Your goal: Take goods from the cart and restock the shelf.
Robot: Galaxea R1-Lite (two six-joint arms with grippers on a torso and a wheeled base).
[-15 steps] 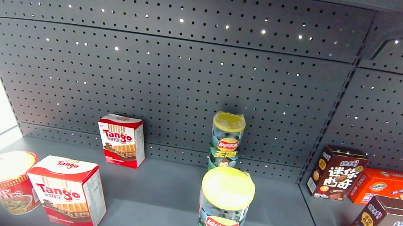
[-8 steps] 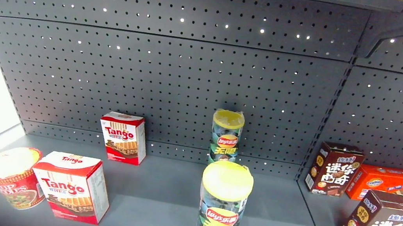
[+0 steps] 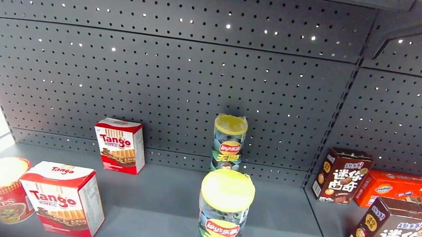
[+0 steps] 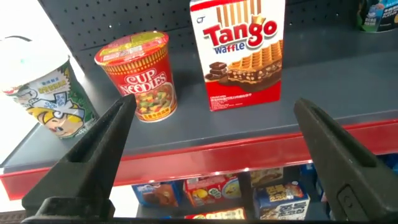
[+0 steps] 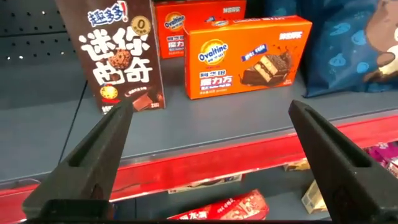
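The left gripper and the right gripper were both released, jaws spread wide, facing the shelf, on which the front chip can stood at 6 o'clock, the front wafer box at 8 o'clock and the front chocolate box at 4 o'clock.

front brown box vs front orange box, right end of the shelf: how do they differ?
Colour: the brown box is dark brown, the orange box bright orange.
Shape: the brown box stands taller than wide, the orange box wider than tall.
Place: the brown box stands on the orange box's left.
Shared: both are cartons, upright, faces outward, near the shelf front edge.
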